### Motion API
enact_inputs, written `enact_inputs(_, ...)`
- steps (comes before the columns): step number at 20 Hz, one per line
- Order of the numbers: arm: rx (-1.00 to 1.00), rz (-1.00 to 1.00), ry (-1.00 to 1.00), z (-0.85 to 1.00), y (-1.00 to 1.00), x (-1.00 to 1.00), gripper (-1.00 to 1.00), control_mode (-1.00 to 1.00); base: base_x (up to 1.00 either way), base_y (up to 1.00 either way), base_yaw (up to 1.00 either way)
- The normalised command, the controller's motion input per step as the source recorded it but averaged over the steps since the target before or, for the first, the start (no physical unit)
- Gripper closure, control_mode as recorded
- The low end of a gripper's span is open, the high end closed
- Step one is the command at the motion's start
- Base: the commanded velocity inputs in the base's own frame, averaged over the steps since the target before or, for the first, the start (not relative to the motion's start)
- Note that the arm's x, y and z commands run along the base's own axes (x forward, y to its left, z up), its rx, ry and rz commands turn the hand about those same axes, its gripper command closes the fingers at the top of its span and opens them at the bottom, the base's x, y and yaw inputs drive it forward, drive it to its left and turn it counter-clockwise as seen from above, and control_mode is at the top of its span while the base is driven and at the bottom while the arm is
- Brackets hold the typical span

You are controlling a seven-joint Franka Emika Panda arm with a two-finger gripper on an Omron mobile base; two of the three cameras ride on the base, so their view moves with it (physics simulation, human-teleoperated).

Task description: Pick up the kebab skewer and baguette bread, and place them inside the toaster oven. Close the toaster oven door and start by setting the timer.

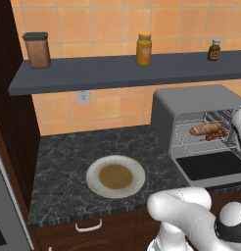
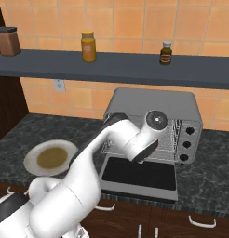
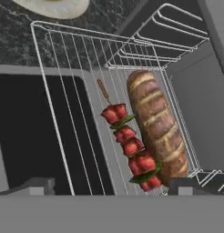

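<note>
The grey toaster oven (image 1: 191, 100) (image 2: 153, 100) stands on the counter with its door (image 1: 210, 166) (image 2: 139, 173) folded down flat, dark glass facing up. On the wire rack (image 3: 77, 68) the baguette bread (image 1: 204, 129) (image 3: 157, 123) and the kebab skewer (image 1: 215, 135) (image 3: 127, 136) lie side by side, the skewer on the door side. My gripper (image 3: 114, 186) hovers just above them, open, with the fingertips (image 3: 38, 184) wide apart and holding nothing. In the right base view my arm hides the rack's contents.
An empty round plate (image 1: 115, 176) (image 2: 51, 158) sits on the dark counter left of the oven. The oven's knobs (image 2: 186, 144) are on its right front. A shelf (image 1: 117, 71) above carries a brown canister (image 1: 37, 49), a yellow jar (image 1: 144, 49) and a small bottle (image 1: 214, 50).
</note>
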Motion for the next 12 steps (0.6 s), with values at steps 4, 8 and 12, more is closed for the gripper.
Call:
enact_inputs(4,0.38,-0.47,0.0,0.0,0.03,-0.65,-1.0,-1.0,0.0,0.0,0.0)
enact_inputs(8,0.32,-0.57,0.0,0.0,0.31,-0.31,-1.0,-1.0,0.0,0.0,0.0)
enact_inputs(12,0.39,-0.56,0.0,0.0,0.17,-0.3,-1.0,-1.0,0.0,0.0,0.0)
